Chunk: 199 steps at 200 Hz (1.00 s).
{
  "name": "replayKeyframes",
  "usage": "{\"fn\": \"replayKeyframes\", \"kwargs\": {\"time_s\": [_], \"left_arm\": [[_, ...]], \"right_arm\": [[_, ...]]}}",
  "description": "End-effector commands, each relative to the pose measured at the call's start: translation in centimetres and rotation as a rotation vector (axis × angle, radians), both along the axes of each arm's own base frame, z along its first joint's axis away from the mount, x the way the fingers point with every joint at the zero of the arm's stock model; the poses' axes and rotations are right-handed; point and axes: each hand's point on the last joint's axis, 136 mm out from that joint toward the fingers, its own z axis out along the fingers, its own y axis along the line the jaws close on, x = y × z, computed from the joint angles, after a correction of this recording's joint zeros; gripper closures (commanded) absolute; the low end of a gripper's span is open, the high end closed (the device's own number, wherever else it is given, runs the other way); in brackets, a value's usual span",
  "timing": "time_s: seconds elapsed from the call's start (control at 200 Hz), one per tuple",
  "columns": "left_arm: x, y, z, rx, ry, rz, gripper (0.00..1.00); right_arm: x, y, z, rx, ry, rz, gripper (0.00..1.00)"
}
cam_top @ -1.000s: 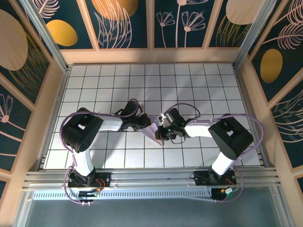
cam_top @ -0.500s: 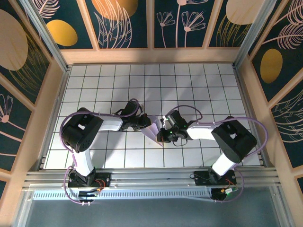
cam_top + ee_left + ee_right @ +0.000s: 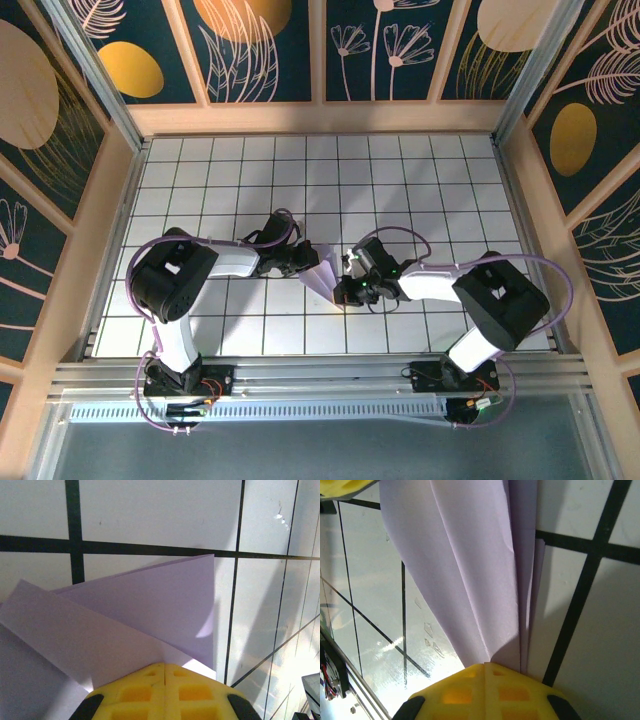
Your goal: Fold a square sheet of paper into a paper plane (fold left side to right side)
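**Left claw** (image 3: 164,672): the yellow pads are closed flat against each other, with no gap along their seam. The tips sit on the lavender paper plane (image 3: 150,610), whose layers run in beneath them. Whether a layer is nipped between the pads or only pressed under them cannot be determined.

**Right claw** (image 3: 485,667): same condition, with the pads fully together. Several long creases converge at its tips. Nipped or merely pressed cannot be determined here either.

**Workpiece position:** in the top view the plane lies near the middle of the white gridded surface (image 3: 420,190), directly between the two claws and in contact with both. It is already a narrow, pointed, multi-layer shape, not a flat square. One flap stands slightly off the tiles and casts a shadow in the right wrist view.

**Governing relation:** the long axis runs from the far side toward the near edge, tilted a little to the right as it comes near.
- The left claw meets the plane on its left flank, toward the far end.
- The right claw meets it at the nearer, right-hand end, in line with the creases.
- Neither arm is nearer than the other, since both are on the paper.

**Judgement:** a left-to-right fold would hinge about this long axis. The left claw anchors the paper, while the right claw slides along the crease toward its near end. If the anchor slips, the layers are likely to fan apart.
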Motion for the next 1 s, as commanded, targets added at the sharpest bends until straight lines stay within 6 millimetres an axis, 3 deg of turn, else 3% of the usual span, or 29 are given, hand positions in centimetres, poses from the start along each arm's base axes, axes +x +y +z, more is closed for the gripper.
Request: {"fn": "replayKeyframes", "kwargs": {"time_s": [0.0,0.48,0.611,0.746,0.896,0.991], "left_arm": [[-0.5,2.7,-3.4,0.139,0.064,0.065,0.98],[-0.3,2.5,-3.2,0.133,0.059,0.061,0.98],[0.0,2.1,-2.7,0.113,0.05,0.055,0.98],[0.6,0.7,-0.6,0.047,0.014,0.025,0.96],[2.0,-1.0,4.6,-0.065,-0.083,-0.008,0.87],[3.3,-0.6,7.7,-0.076,-0.15,0.012,0.8]], "right_arm": [[-5.6,-4.1,-3.4,-0.183,0.214,0.01,1.0],[-6.3,-4.8,-2.8,-0.185,0.211,-0.003,1.0],[-6.0,-4.9,-1.6,-0.186,0.184,-0.006,1.0],[-3.6,-5.0,1.4,-0.175,0.077,-0.025,1.0],[1.1,-4.3,5.9,-0.056,-0.097,-0.062,0.75],[3.8,-3.8,7.5,0.012,-0.174,-0.066,0.64]]}}
